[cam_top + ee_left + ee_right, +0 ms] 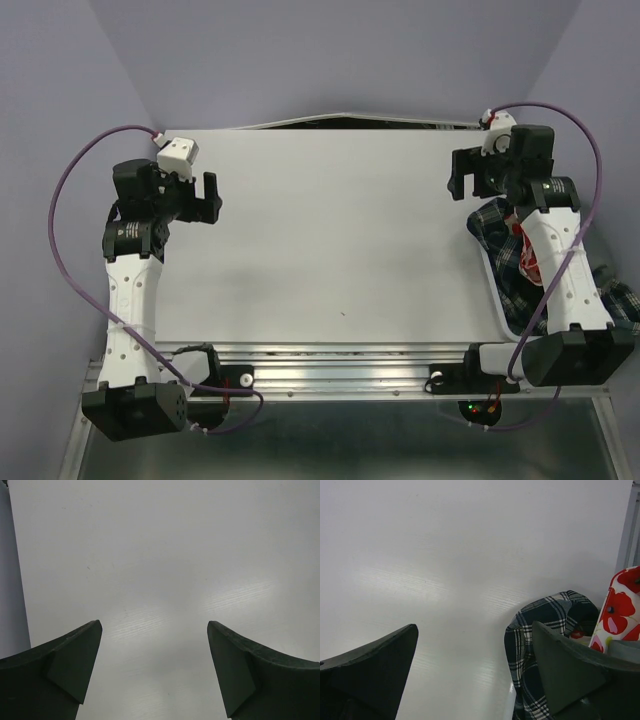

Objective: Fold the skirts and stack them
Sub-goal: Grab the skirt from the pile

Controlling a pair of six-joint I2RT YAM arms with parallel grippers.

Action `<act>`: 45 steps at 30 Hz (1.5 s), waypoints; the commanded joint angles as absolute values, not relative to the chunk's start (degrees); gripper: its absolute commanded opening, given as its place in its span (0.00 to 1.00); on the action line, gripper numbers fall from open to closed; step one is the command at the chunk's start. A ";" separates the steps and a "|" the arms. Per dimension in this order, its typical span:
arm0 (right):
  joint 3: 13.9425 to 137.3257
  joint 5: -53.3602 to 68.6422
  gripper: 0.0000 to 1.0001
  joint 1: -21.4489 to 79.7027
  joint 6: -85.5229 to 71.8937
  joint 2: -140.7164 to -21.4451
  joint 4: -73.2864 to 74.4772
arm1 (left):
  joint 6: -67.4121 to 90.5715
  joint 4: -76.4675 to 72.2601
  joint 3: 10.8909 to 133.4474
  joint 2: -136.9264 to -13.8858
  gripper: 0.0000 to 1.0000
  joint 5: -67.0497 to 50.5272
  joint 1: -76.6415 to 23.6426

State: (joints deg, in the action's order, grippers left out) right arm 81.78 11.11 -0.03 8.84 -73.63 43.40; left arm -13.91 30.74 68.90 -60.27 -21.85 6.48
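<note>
The plaid skirt lies bunched at the table's right edge under my right arm, and it also shows in the right wrist view. The white skirt with red print sits crumpled beside it, also in the right wrist view. The grey skirt is partly in view at the right edge. My right gripper is open and empty over bare table, just left of the plaid skirt. My left gripper is open and empty over bare table at the far left.
The white table fills the middle. A white basket rim curves round the cloths at the right edge, also in the right wrist view. More plaid cloth hangs past the right arm. A metal rail runs along the near edge.
</note>
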 commanded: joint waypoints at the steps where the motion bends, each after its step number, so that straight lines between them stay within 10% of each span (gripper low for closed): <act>1: 86.92 6.78 1.00 -0.35 8.97 -74.88 43.59 | -14.68 31.63 71.36 -60.73 0.99 -24.34 6.50; 20: 89.75 -45.51 1.00 12.74 21.96 -88.24 30.78 | -13.27 37.97 83.05 -70.66 0.99 -27.77 6.50; 45: 84.72 -35.07 1.00 -8.70 24.43 -104.67 16.70 | -11.60 37.97 86.40 -75.41 0.99 -33.84 6.24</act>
State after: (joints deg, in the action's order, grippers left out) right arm 83.50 -35.83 -7.33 24.84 -104.05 21.65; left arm -12.10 38.87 84.14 -76.25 -31.92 6.48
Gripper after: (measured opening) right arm 0.999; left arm 0.986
